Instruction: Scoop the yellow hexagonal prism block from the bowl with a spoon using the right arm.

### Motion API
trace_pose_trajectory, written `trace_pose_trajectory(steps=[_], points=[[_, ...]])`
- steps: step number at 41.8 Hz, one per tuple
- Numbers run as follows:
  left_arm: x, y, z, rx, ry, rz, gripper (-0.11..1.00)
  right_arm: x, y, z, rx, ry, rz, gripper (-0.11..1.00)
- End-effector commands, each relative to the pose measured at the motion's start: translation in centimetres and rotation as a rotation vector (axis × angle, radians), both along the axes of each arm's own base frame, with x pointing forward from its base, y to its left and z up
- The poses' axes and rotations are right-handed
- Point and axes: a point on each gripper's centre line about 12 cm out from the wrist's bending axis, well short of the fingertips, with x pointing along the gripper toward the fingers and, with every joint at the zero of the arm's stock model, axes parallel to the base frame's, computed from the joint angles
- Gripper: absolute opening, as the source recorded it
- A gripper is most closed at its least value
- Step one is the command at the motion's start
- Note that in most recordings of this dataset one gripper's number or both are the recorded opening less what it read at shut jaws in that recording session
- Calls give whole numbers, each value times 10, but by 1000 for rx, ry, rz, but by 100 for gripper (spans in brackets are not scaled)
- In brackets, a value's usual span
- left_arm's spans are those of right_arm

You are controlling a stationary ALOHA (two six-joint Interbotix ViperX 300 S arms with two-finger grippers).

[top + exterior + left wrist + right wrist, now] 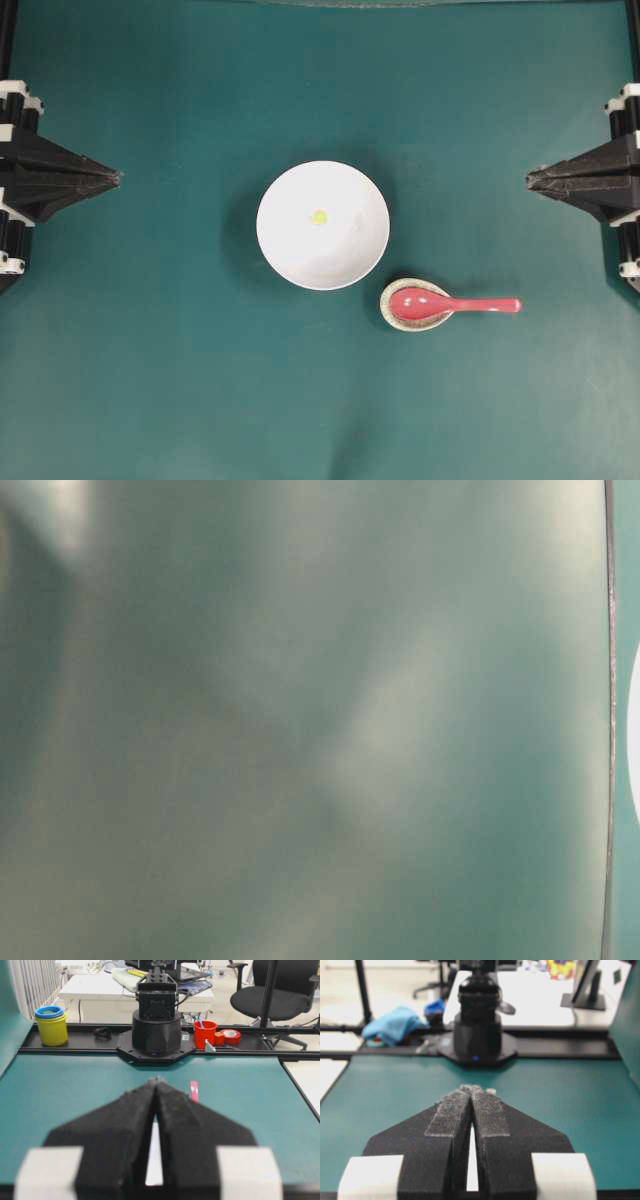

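My right pincer [530, 181] is clenched tight on nothing, parked well right of the bowl [275, 250]. My left pincer [118, 177] is pinched closed too, well left of it. The yellow hexagonal prism block [319, 216] sits inside the bowl, near its middle. The spoon [450, 304] lies just right-below the bowl, scoop in the speckled rest [386, 310].

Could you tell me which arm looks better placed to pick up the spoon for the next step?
The right. The spoon lies right of the bowl, its handle pointing toward the right end effector. The left end effector would have to reach across the bowl. Both sit shut and empty at the table edges.
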Motion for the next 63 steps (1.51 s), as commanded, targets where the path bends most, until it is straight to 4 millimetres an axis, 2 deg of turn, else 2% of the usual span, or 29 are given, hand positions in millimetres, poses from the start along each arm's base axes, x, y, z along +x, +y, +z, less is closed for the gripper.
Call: trace_pose_trajectory(steps=[1, 29, 35, 39, 44, 63], points=[[2, 0, 7, 12, -15, -2, 0, 3, -1, 5, -14, -6, -4, -1], [2, 0, 4, 12, 20, -2, 0, 3, 0, 5, -38, 22, -2, 1], [2, 0, 3, 11, 26, -2, 0, 4, 0, 2, -24, 35, -2, 19], [2, 0, 3, 8, 29, -2, 0, 7, -1, -5, 12, 71, -6, 32], [2, 0, 3, 4, 29, -2, 0, 11, -2, -16, 46, 109, -9, 41], [2, 0, -1, 6, 61, 0, 0, 33, 9, -74, 122, 249, 28, 42]])
